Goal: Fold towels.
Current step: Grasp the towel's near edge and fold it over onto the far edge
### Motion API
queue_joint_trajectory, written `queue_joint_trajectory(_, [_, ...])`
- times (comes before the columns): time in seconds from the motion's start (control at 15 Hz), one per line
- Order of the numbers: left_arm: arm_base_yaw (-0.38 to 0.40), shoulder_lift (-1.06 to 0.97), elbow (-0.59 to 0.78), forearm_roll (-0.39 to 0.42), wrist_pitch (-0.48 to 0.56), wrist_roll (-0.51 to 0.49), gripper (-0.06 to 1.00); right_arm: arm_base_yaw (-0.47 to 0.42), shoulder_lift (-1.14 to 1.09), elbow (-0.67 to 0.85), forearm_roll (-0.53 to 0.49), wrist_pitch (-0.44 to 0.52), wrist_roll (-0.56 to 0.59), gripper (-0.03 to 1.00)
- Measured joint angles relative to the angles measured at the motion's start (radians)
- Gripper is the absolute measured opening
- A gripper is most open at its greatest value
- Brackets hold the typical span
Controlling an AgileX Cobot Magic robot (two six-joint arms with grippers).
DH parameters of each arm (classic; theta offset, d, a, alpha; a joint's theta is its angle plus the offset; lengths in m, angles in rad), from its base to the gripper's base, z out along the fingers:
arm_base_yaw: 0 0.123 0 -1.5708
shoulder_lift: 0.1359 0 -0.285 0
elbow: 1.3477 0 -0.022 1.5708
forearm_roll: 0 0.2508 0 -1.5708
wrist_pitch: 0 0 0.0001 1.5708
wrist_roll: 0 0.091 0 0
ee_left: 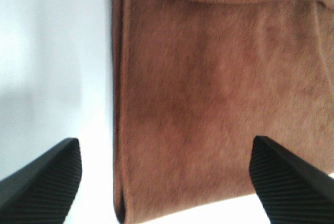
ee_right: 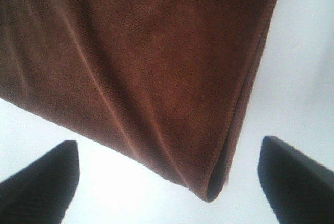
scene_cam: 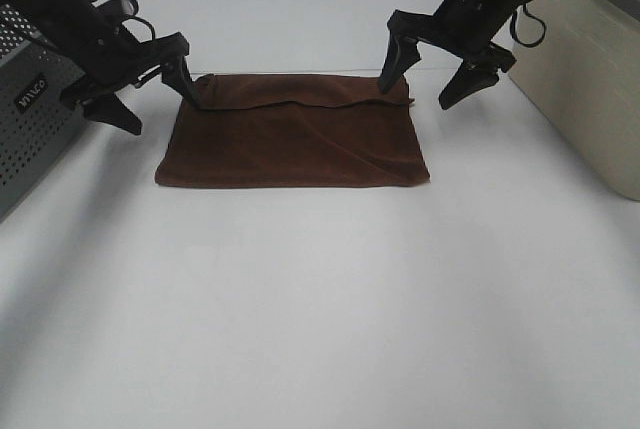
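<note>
White table (scene_cam: 320,299) before you holds the folded brown towel (scene_cam: 295,144); your left gripper (scene_cam: 165,114) and right gripper (scene_cam: 415,97) sit at its far corners, both spread wide.

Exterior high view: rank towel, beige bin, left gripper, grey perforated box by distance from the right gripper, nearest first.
1. Towel, its far right corner below the right gripper.
2. Beige bin, right edge.
3. Left gripper, across the towel.
4. Grey perforated box, far left.
</note>
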Motion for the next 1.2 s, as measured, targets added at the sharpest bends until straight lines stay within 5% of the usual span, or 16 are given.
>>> queue_joint_trajectory(0.27, [0.000,-0.184,0.336,0.009,-0.157,0.006,0.77,0.000,-0.060,0.200,0.022,-0.002,-0.007,0.87])
queue_joint_trajectory(0.4, [0.000,-0.218,0.437,0.010,-0.199,0.056,0.76,0.000,-0.130,0.362,0.064,-0.078,-0.026,0.87])
queue_joint_trajectory(1.2, [-0.069,-0.131,0.446,-0.018,-0.389,0.098,0.75,0.000,-0.088,0.433,0.067,-0.250,-0.112,0.87])
